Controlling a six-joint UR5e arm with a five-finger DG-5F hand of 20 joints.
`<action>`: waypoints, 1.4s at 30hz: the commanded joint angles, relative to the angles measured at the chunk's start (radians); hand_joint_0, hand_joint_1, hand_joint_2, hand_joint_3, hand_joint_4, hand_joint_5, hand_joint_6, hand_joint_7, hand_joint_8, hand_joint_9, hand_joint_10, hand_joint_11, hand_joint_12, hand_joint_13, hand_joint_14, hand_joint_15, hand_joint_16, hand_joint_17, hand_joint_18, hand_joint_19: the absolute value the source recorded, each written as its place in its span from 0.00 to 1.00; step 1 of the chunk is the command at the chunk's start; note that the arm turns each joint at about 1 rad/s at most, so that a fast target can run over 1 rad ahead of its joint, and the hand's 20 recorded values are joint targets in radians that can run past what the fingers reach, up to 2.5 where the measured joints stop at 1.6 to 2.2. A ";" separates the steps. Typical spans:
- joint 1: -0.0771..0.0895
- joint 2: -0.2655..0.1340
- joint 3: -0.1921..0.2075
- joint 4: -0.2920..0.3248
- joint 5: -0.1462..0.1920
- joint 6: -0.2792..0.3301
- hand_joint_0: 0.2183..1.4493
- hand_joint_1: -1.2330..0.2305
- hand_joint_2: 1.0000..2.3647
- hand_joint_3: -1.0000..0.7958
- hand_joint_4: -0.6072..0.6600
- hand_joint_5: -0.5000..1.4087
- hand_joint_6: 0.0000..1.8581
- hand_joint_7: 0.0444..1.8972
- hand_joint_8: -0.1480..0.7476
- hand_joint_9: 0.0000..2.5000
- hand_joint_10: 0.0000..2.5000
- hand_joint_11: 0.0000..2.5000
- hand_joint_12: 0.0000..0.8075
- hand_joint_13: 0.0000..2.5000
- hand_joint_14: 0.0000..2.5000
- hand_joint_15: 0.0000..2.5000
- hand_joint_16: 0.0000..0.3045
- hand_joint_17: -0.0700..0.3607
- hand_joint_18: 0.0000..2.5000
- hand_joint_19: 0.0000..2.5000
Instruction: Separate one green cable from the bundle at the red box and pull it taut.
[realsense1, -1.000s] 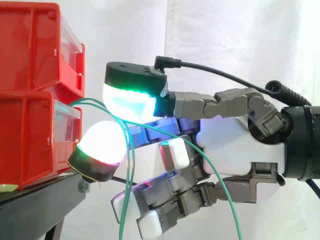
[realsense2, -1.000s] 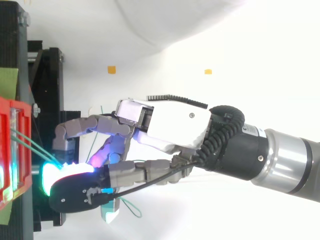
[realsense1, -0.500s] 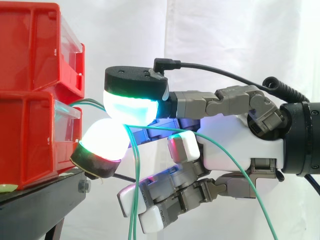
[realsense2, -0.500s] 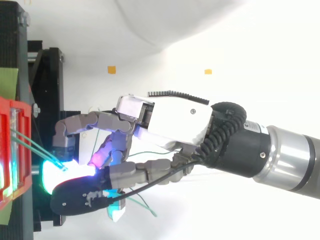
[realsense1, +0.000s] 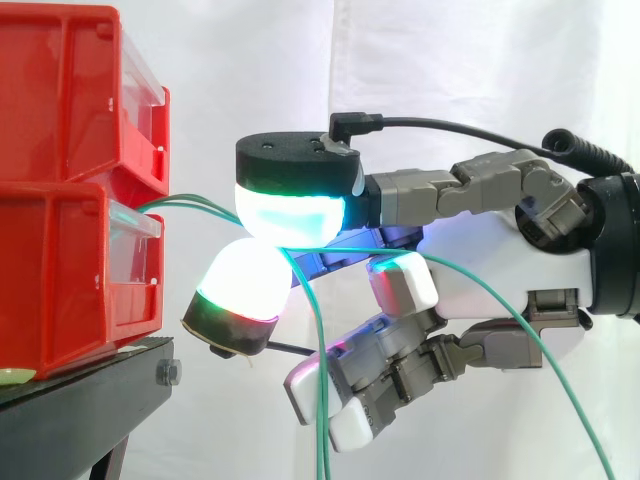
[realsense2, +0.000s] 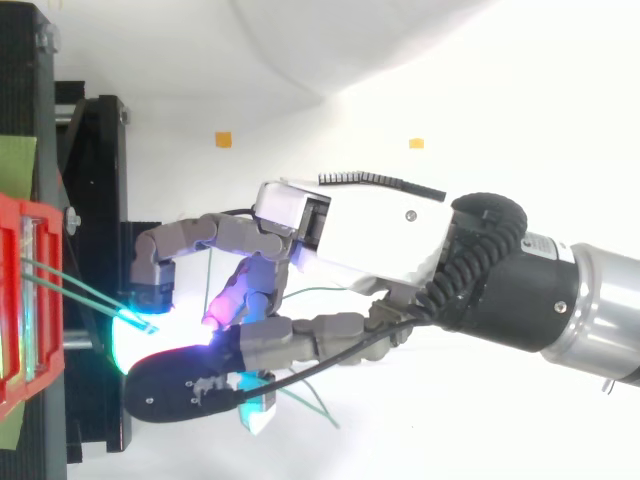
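Left of centre in the side view, thin, glossy green cables (realsense1: 200, 203), running side by side in a slack, shallow arch from the clear front of the lower red box (realsense1: 60, 270) to the hand (realsense1: 500, 275). Pinched there between two fat, domed fingers (realsense1: 290, 205), glowing cyan above and white below, both backed in matt black. Past the pinch, green strands dropping to the bottom edge and arcing to the lower right. Other fingers curled loosely under the smooth white palm. Above, a second moulded red bin (realsense1: 60, 90); underneath, a black stand (realsense1: 90, 385); behind, a creased white curtain (realsense1: 450, 60).
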 joint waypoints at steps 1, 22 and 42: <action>0.000 0.007 0.000 -0.026 -0.002 -0.001 0.39 0.39 0.02 0.47 0.68 0.32 0.27 0.64 0.41 0.69 0.00 0.10 0.38 0.48 0.01 0.16 0.23 0.53 0.40 0.16; 0.000 0.077 0.002 -0.158 -0.018 -0.024 0.40 0.39 0.01 0.47 0.68 0.32 0.27 0.65 0.41 0.69 0.00 0.10 0.38 0.48 0.01 0.16 0.23 0.52 0.41 0.15; 0.001 0.114 0.000 -0.311 -0.036 -0.059 0.39 0.40 0.01 0.46 0.69 0.32 0.27 0.66 0.42 0.69 0.00 0.11 0.37 0.48 0.01 0.16 0.22 0.52 0.41 0.15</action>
